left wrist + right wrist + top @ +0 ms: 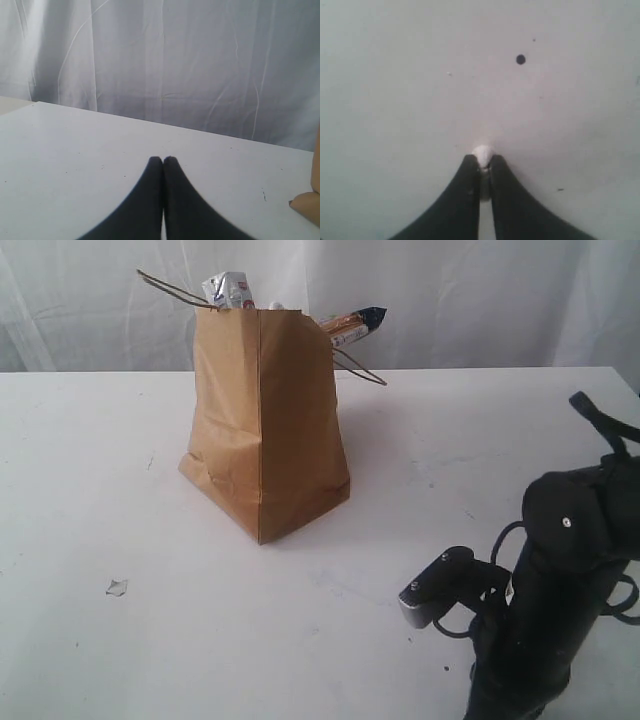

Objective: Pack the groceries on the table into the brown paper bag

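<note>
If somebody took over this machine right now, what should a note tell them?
Left gripper: shut, empty, above the large white table.
Right gripper: shut on a small white lump, close to the tabletop.
Tall creased brown paper bag stands upright; a silver-white foil packet and a long spaghetti pack poke out its top.
Done: those two are bagged. Left: bag the lump.

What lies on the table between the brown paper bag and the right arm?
Only bare white table, faintly scuffed, lies between the brown paper bag and the right arm; the exterior view shows this.
</note>
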You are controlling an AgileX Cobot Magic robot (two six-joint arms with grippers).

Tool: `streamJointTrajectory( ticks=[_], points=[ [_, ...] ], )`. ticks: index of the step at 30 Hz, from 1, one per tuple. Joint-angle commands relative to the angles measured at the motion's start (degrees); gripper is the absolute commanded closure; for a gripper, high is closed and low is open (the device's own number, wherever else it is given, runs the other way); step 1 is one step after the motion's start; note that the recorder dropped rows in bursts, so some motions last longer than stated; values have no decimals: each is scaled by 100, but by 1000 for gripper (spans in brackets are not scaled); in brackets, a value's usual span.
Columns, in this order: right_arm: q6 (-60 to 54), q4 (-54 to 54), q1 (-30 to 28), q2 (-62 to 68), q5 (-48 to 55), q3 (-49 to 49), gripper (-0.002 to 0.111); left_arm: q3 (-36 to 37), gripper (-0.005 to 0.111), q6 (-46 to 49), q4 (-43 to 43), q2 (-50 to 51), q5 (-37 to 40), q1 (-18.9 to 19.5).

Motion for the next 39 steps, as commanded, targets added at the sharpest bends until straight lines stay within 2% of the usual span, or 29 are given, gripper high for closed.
streamJointTrajectory(
  ticks=[1, 4, 6, 8, 9, 10, 11, 13, 15, 18, 20, 22, 25, 33, 39],
  points=[
    [101, -17, 9, -48, 1065, -629, 108, 19, 107, 14, 118, -26, -12, -30],
    [177, -17, 9, -207, 1598, -1324, 108, 19, 107, 14, 118, -26, -12, -30],
    [177, -17, 9, -352, 1471, -1724, 108, 19, 107, 14, 118, -26, -12, -30],
    [341, -3, -2, -551, 76, -2274, 108, 19, 107, 14, 118, -26, -12, -30],
    [606, 211, -53, -593, -1048, -2471, 108, 19, 107, 14, 118, -26, -12, -30],
    [664, 574, -55, -593, -1710, -2535, 108, 19, 107, 14, 118, -26, -12, -30],
    [663, 1748, -55, -593, -2958, -2573, 108, 19, 107, 14, 118, -26, -12, -30],
    [663, 3378, -35, -556, -4723, -2573, 108, 19, 107, 14, 118, -26, -12, -30],
    [926, 3846, -35, -456, -5607, -2581, 108, 19, 107, 14, 118, -26, -12, -30],
    [2263, 3326, -9, -11, -5741, -2876, 108, 19, 107, 14, 118, -26, -12, -30],
    [3383, 2273, 85, 443, -6204, -3373, 108, 19, 107, 14, 118, -26, -12, -30],
    [4567, 721, 177, 900, -6426, -4038, 108, 19, 107, 14, 118, -26, -12, -30],
    [5456, -320, 283, 1302, -6211, -4464, 108, 19, 107, 14, 118, -26, -12, -30],
    [6178, -541, 616, 1825, -6791, -4550, 108, 19, 107, 14, 118, -26, -12, -30],
    [5743, -1165, 859, 1815, -6576, -4550, 108, 19, 107, 14, 118, -26, -12, -30]
  ],
)
